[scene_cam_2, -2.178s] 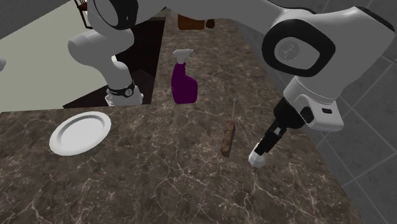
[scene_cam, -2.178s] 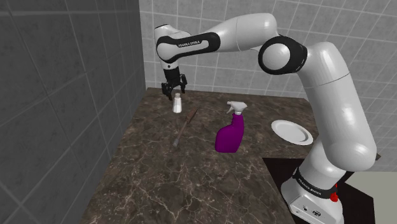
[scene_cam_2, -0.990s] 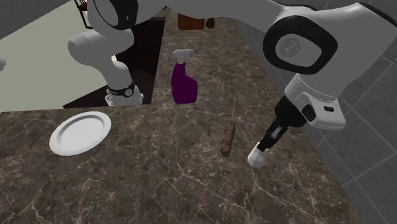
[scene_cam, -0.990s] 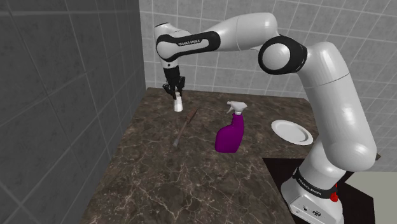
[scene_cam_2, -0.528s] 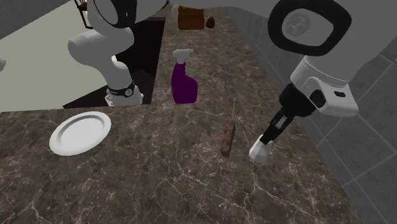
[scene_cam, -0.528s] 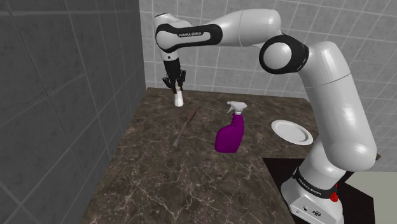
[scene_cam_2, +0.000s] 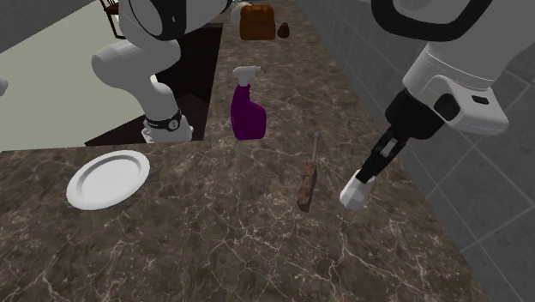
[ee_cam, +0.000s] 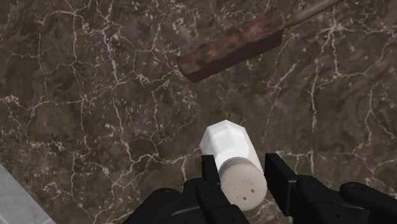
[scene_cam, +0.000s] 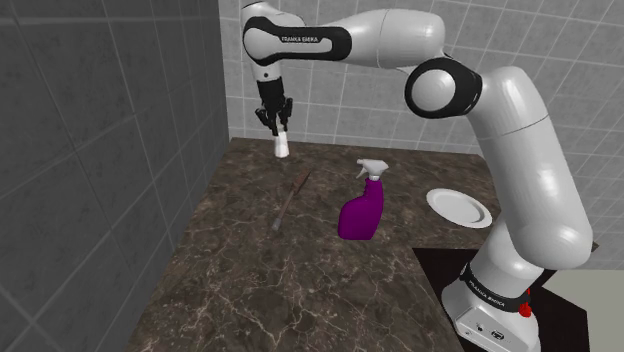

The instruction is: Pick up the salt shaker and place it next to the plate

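Note:
My black gripper is shut on the white salt shaker and holds it in the air above the back of the dark marble counter, near the tiled wall. In the wrist view the fingers clasp the salt shaker just under its grey perforated cap, its body tilted toward the counter. In the second exterior view the gripper holds the salt shaker slanted beside a brush. The white plate lies far off at the shoulder view's right, the plate at the second exterior view's left.
A purple spray bottle stands mid-counter between shaker and plate. A brown brush with a long handle lies below the gripper, brush close under the shaker. Grey tiled walls close the counter's back and side. A brown box sits at the far end.
The gripper has risen with the salt shaker, lifting it off the counter and higher against the back wall. The other things stay put.

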`<state>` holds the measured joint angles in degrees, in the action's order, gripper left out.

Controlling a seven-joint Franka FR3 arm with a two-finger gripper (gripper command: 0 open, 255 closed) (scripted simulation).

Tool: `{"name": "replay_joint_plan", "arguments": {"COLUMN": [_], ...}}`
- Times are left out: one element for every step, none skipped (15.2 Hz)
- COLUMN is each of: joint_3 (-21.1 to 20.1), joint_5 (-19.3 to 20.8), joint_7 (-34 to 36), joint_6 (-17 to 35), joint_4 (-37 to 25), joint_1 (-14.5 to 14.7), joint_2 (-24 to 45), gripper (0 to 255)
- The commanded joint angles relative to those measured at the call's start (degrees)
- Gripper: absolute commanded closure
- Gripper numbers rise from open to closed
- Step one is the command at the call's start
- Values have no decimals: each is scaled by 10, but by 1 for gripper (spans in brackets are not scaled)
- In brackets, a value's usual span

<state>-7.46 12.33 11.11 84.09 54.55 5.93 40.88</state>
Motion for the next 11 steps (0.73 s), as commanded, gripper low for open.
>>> {"name": "replay_joint_plan", "arguments": {"joint_3": [-1,-1,-1,0,1,3,5,7,10,12,16], "joint_5": [-2,-4,-5,-7,-9,-10,-12,-13,-14,-15,-16], "joint_7": [-4,-8,-13,-19,-26,-32,-40,-48,-56,-64,-73], "joint_6": [16,34,50,63,75,86,95,104,112,120,126], "joint_4": [50,97,139,177,211,243,272,300,326,350,373], "joint_1": [-10,-20,-30,-39,-47,-56,-63,-71,-78,-86,-93], "joint_2": [-34,-64,-92,-117,-140,-163,-184,-204,-224,-242,-260], "gripper": [255,255,255,255,255,255,255,255,255,255,255]}}
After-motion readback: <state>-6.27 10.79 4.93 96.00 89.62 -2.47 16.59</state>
